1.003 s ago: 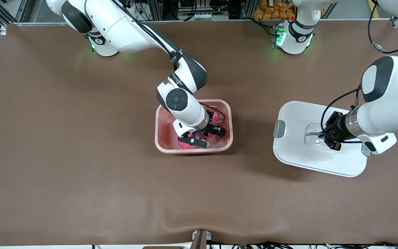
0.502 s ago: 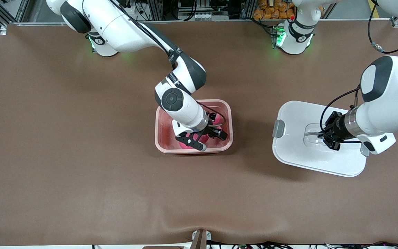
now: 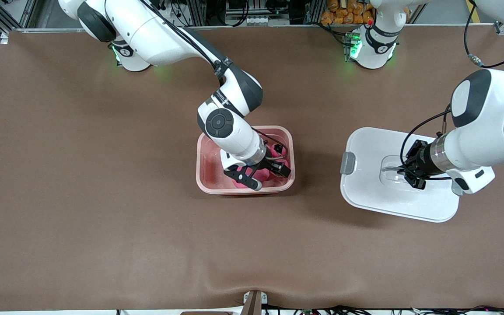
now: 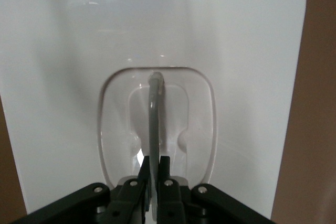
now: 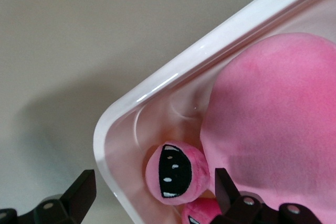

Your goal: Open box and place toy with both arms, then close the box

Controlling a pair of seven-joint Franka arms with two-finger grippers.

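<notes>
The pink box (image 3: 201, 162) stands open in the middle of the table, its rim also showing in the right wrist view (image 5: 157, 85). The pink toy (image 3: 261, 176) lies inside it, against a corner (image 5: 273, 119). My right gripper (image 3: 269, 177) hangs open over the toy and the box's wall, one finger (image 5: 79, 195) outside the rim and the other over the toy, touching nothing. The white lid (image 3: 374, 144) is beside the box toward the left arm's end. My left gripper (image 3: 403, 173) is shut on the lid's grey handle (image 4: 154, 108), fingertips (image 4: 164, 163) pinching it.
A grey clip (image 3: 347, 163) sticks out from the lid's edge that faces the box. Brown table (image 3: 103, 197) surrounds both. The lid casts a shadow on the table along its edge nearer the front camera.
The left gripper has carried the lid a little toward the box. The right gripper has shifted slightly over the box, with the toy still lying inside.
</notes>
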